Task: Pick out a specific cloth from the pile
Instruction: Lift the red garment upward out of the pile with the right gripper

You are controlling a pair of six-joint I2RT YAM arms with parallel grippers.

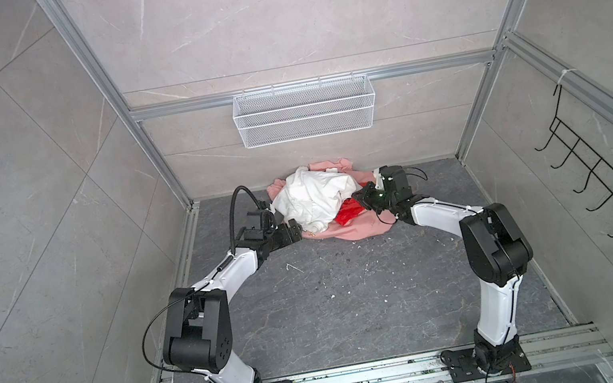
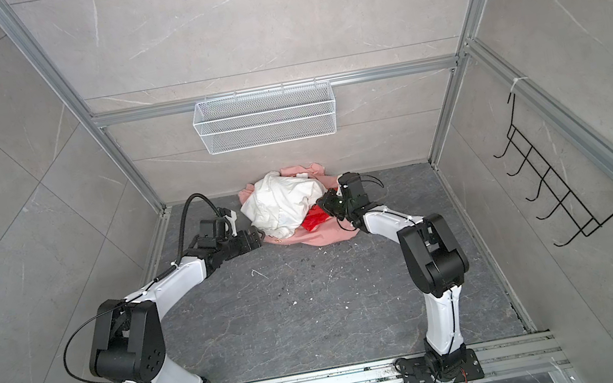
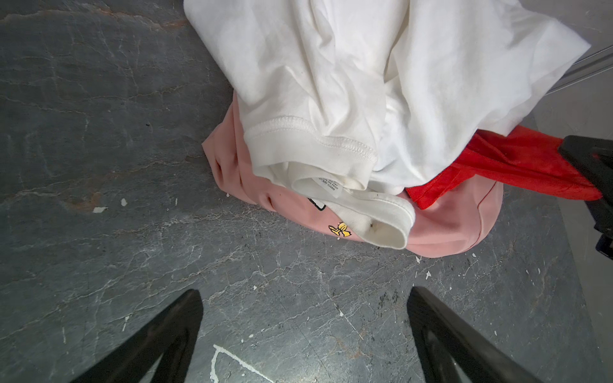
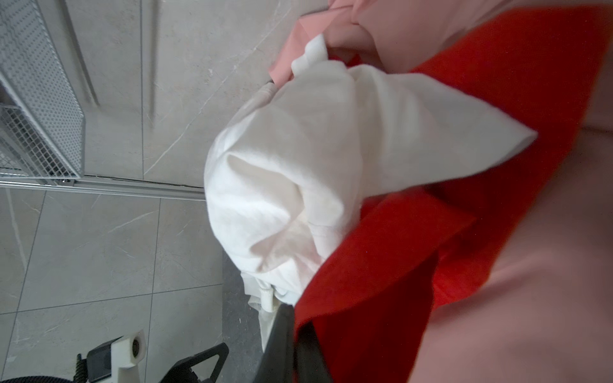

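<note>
The cloth (image 1: 346, 216) sticks out on the right side of the pile (image 1: 323, 213), under the white garment (image 1: 310, 198). The right gripper (image 1: 357, 197) is clamped on its edge, while the left gripper (image 3: 305, 293) sits opposite with its jaws wide.

Wire basket (image 1: 304, 110), black hook rack (image 1: 603, 160)

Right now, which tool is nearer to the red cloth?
Right. The right tool is shut on the red cloth, at its edge beside the white garment. The left tool hangs open on the white garment's other side, short of the pink hoodie.
</note>
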